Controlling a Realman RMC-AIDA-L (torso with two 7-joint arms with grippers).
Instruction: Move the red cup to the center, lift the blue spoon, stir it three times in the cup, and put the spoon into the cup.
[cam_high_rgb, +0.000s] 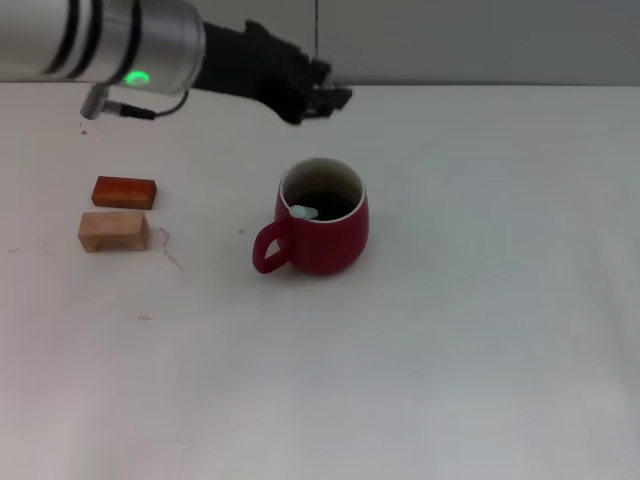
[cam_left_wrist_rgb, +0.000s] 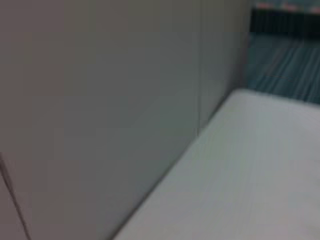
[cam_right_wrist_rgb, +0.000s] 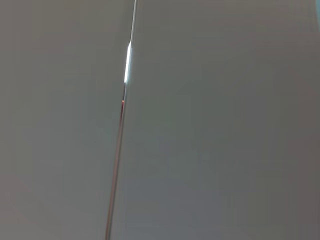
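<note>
White table (cam_high_rgb: 450, 380) carries the red cup (cam_high_rgb: 320, 230) at its middle, the blue spoon (cam_high_rgb: 304, 211) already inside. Left claw (cam_high_rgb: 335, 97) hangs just behind the cup, empty; whether it is apart, I cannot tell. Right claw is unseen.

My head camera looks forward and down from above onto the flat white counter (cam_high_rgb: 450, 350), far enough off to take in its far edge. My left wrist camera faces along that counter's edge (cam_left_wrist_rgb: 260, 165) toward a plain grey wall panel (cam_left_wrist_rgb: 100, 100). My right wrist camera sits close against blank grey panelling (cam_right_wrist_rgb: 225, 125), sharing nothing recognisable.
</note>
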